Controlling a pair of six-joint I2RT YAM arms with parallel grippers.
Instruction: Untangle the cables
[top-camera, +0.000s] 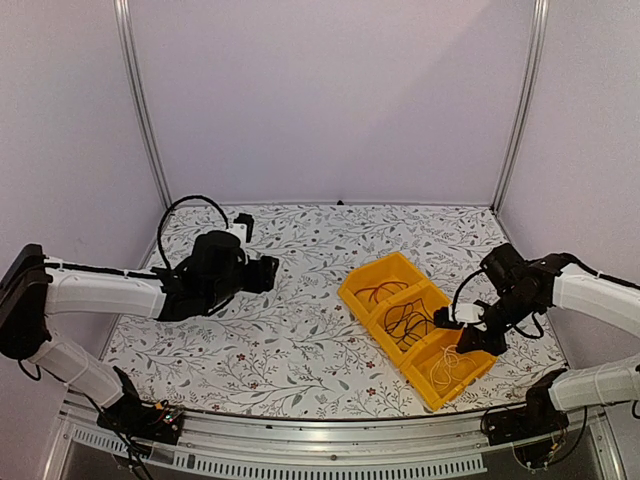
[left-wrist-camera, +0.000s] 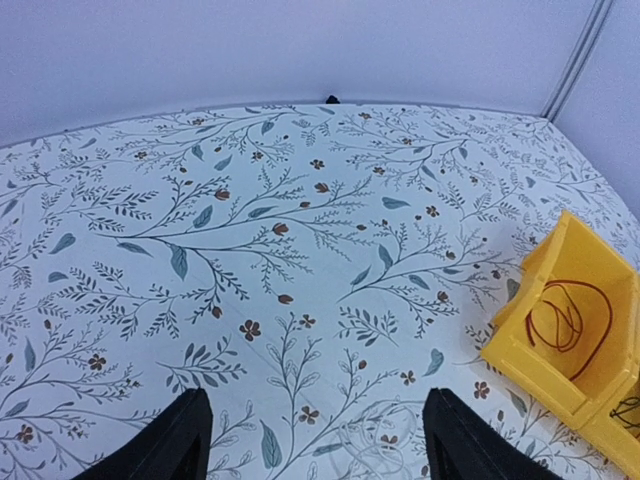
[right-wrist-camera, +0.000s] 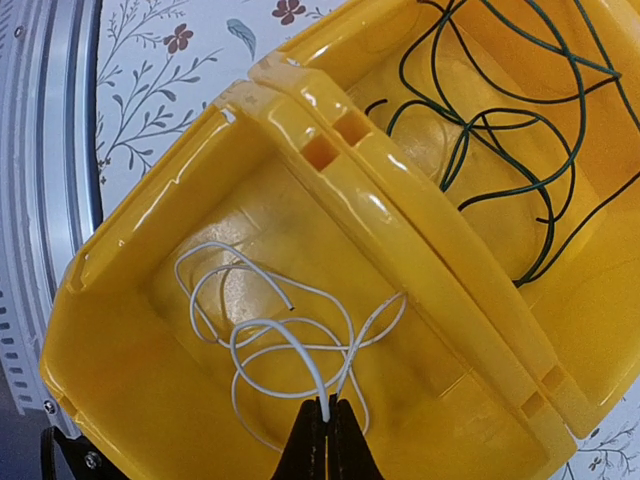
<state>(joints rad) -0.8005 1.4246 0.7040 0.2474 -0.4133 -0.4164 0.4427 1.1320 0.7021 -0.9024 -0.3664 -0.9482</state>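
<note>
Right gripper (top-camera: 458, 340) hangs over the nearest compartment of the yellow bin (top-camera: 368, 272), where the white cable (top-camera: 446, 368) lies. The left gripper (top-camera: 268, 272) hovers well apart over the table (top-camera: 300, 340). From the left wrist, its fingers (left-wrist-camera: 175, 445) stand spread wide, holding nothing. From the right wrist, the fingertips (right-wrist-camera: 312, 445) are pinched together on a strand of the white cable, whose loops lie just ahead on the bin floor. A green cable (right-wrist-camera: 520, 130) lies in the next compartment.
</note>
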